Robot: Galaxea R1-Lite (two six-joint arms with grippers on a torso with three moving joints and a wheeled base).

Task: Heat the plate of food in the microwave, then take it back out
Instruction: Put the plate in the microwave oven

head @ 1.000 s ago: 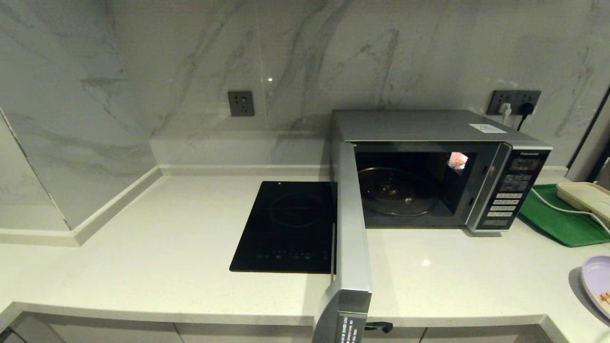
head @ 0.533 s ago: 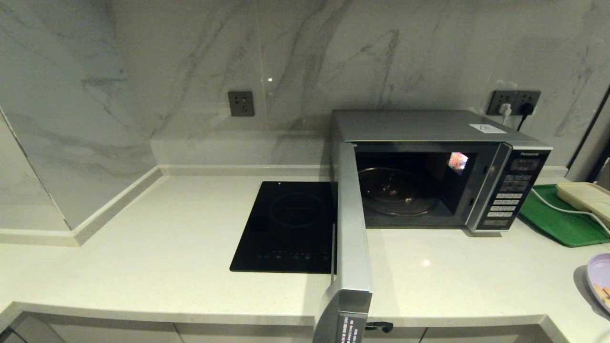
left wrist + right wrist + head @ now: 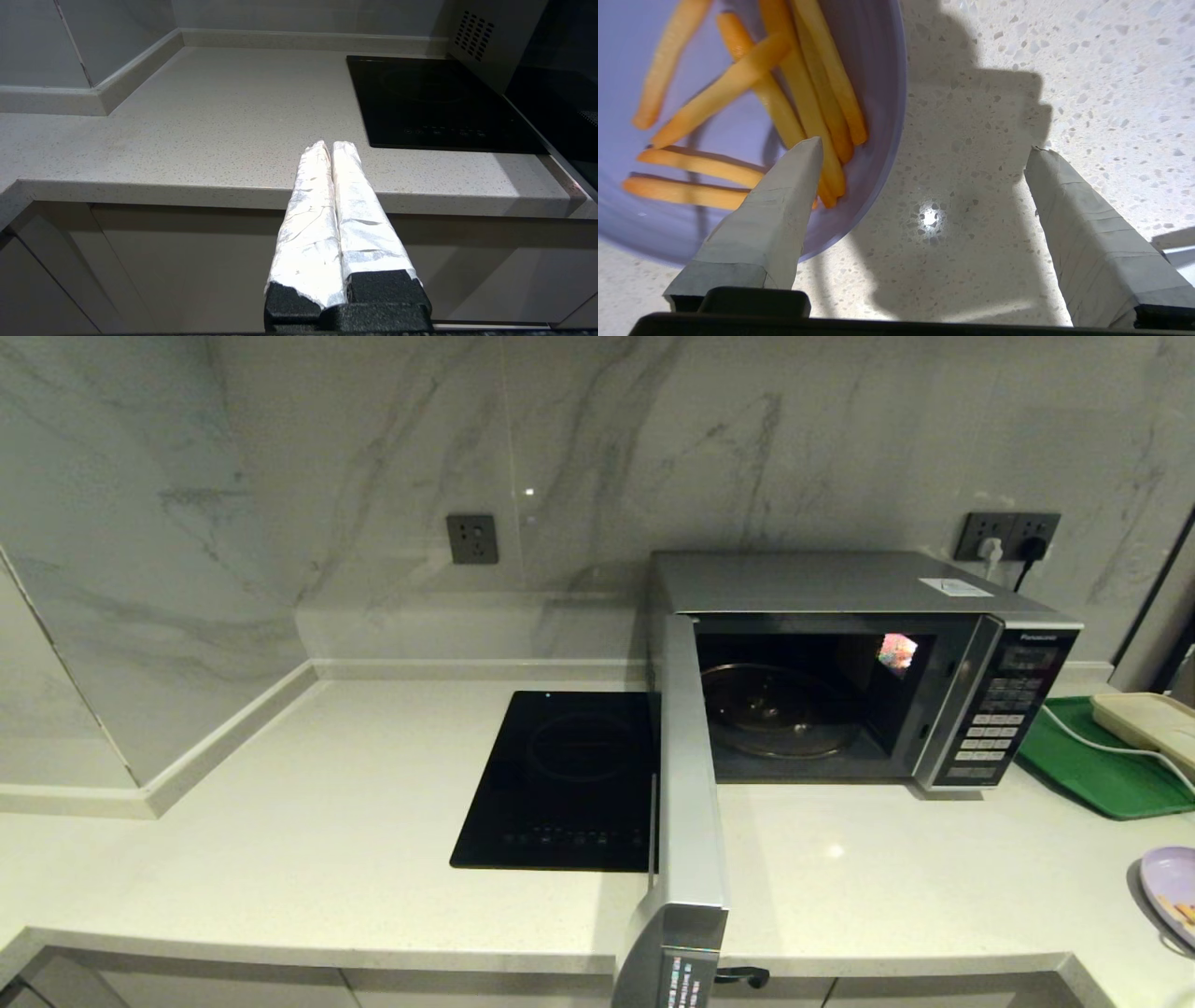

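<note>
Presently the plate of food sits on the counter at its far right, near the front edge, only partly showing in the head view. My right gripper hovers over it with fingers spread wide and holding nothing: one finger lies over the plate's rim and the ends of the fries, the other over bare counter beside the plate. My left gripper is parked off the counter's front edge, fingers pressed together, empty.

Risks noted. The rim is thin and sloped; a shallow pinch could slip off or tip the plate and send fries sliding. The finger above the fries could crush or drag them if it descends there. The plate's nearness to the counter's front edge means a nudge could push it off.

Clearances. The microwave stands well to the left of the plate, its door swung fully out, its end over the counter's front edge, with the glass turntable bare inside. Open counter lies between plate and cavity. A green tray with a cream box stands behind the plate, beside the microwave; a cooktop lies beyond the door.
</note>
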